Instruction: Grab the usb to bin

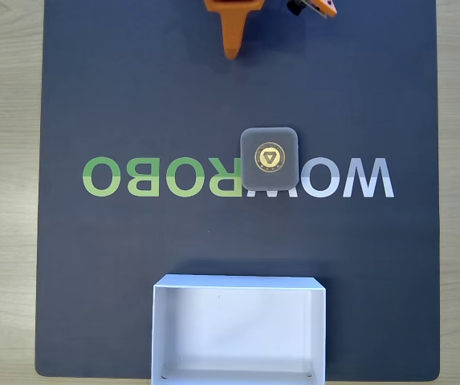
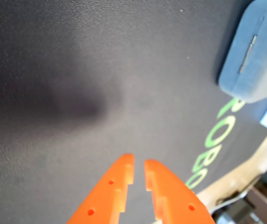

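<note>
Pincer (image 2: 139, 168) fingers stand nearly together with only a thin slit between the tips, holding nothing; in the wrist view they enter from the bottom centre of the frame, above bare mat. In the fixed view the orange finger (image 1: 232, 36) points down from the top centre edge. Next in size, the dark mat (image 1: 133, 104) covers most of the frame and carries an upside-down printed logo (image 1: 157, 176) across the middle. The bin (image 1: 238, 329), a shallow white box with nothing in it, sits at the bottom centre with its lower wall at the frame edge. The usb (image 1: 269, 159), a small grey rounded square with a gold emblem, lies flat at frame centre, just right of the finger's line, on the logo and well apart from both pincer and bin; the wrist view shows it at the upper right (image 2: 259, 51). Judged step: at rest. Spread the fingers wider than the usb first, centre over it, straddle opposite edges, and descend to the mat, since a thick piece offers tall sides to grip.
</note>
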